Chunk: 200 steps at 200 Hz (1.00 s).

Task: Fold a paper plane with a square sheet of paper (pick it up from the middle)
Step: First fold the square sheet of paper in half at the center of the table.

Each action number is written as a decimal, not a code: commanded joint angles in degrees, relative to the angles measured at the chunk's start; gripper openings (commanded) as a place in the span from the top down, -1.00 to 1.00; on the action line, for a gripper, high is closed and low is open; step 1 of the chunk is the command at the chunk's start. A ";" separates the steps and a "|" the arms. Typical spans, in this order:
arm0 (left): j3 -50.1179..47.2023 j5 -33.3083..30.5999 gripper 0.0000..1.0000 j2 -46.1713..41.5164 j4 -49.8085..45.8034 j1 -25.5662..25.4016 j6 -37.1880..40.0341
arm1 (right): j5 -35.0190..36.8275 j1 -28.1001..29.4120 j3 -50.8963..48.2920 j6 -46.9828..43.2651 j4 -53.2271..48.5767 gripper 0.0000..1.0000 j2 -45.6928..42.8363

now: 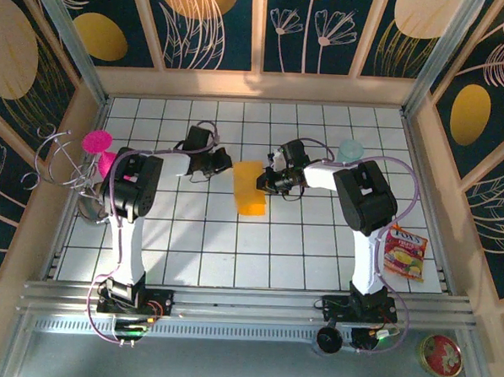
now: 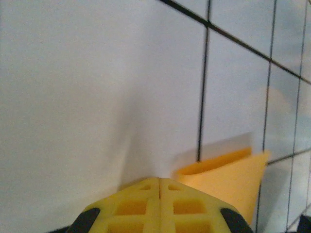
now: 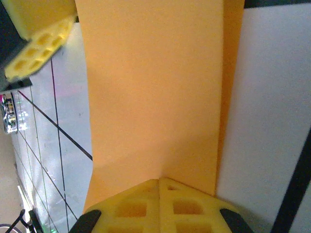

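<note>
The sheet of paper (image 1: 250, 190) lies just above the middle of the top view, on the white table (image 1: 317, 243) with its thin dark grid lines. It is thin, matt, orange-yellow paper, folded into a tall narrow strip about one tile wide. In the right wrist view the sheet of paper (image 3: 150, 97) is a smooth flat band running up the frame, with a second layer showing as a darker strip along its right edge. At the bottom of that view the right gripper (image 3: 159, 187) has its ribbed yellow fingers pressed together on the paper's near edge; from above, the right gripper (image 1: 266, 182) sits at the strip's right side. The left gripper (image 1: 226, 163) is just beside the strip's upper left corner. Its fingers (image 2: 136, 206) meet tip to tip at the bottom of the left wrist view with nothing visible between them, and the paper (image 2: 228, 182) curls up just to their right. A pale teal cup (image 1: 351, 149) stands to the upper right of the paper; its contents cannot be made out. At the left edge a pink cup (image 1: 96, 140) hangs tilted on a wire rack (image 1: 59, 157). A glossy red-and-yellow snack packet (image 1: 405, 252) lies at the right.
</note>
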 commanded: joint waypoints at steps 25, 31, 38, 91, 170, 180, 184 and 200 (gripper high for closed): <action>2.32 -0.93 1.00 -5.60 -1.57 -4.04 0.30 | 22.78 -2.41 -5.96 -3.14 -12.48 1.00 9.63; 2.47 -0.18 1.00 -5.13 -1.25 -4.74 -0.22 | 22.79 -2.42 -5.95 -3.14 -12.51 1.00 9.72; 2.44 0.73 1.00 -4.49 -0.20 -5.46 -1.08 | 22.86 -2.41 -5.93 -3.28 -12.51 1.00 9.76; 6.43 2.92 1.00 2.87 2.19 -6.70 -2.51 | 23.29 -2.42 -5.95 -3.37 -12.75 1.00 10.12; 8.87 -2.17 1.00 8.73 -2.06 -0.37 1.25 | 24.25 -2.48 -6.17 -3.54 -12.85 1.00 10.47; 9.29 -2.69 1.00 9.10 -2.74 0.71 1.82 | 24.28 -2.47 -6.22 -3.54 -12.78 1.00 10.55; 9.60 -2.94 1.00 9.20 -3.11 1.12 2.06 | 24.34 -2.50 -6.25 -3.42 -12.74 1.00 10.56; 11.29 -3.98 1.00 9.18 -4.90 2.02 3.30 | 24.39 -2.50 -6.39 -3.46 -12.58 1.00 10.64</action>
